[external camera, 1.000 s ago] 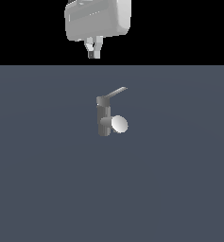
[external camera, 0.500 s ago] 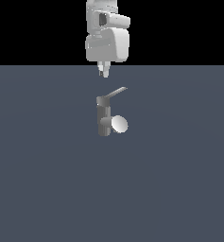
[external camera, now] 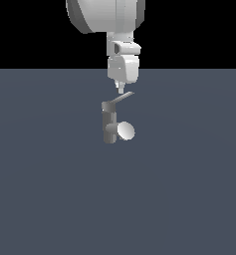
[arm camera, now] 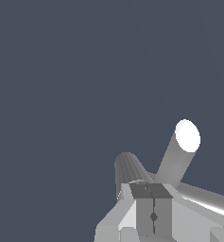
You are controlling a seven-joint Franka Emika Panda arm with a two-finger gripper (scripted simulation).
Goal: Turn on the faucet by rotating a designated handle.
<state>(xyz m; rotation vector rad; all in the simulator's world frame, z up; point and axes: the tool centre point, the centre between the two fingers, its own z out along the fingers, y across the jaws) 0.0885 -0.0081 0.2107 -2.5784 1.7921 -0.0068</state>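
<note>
The faucet (external camera: 109,127) is a small dark grey upright post on the flat grey-blue ground. Its stubby spout ends in a pale round disc (external camera: 126,130) facing the exterior view's right. The handle (external camera: 122,98), a thin light-grey blade, slants up from the post's top toward the exterior view's right. My gripper (external camera: 121,90) hangs straight down with its tips just above the middle of the handle; I cannot tell if they touch. In the wrist view the fingers (arm camera: 144,210) are pressed together with only a thin seam, shut on nothing, over the post (arm camera: 127,170), spout disc (arm camera: 187,135) and handle (arm camera: 208,199).
The white arm (external camera: 104,15) comes down from the top of the exterior view. The ground (external camera: 50,189) around the faucet is a plain flat grey-blue surface.
The gripper has come down and moved toward the exterior view's right, from well above the faucet to just over the handle. The faucet and handle have not moved.
</note>
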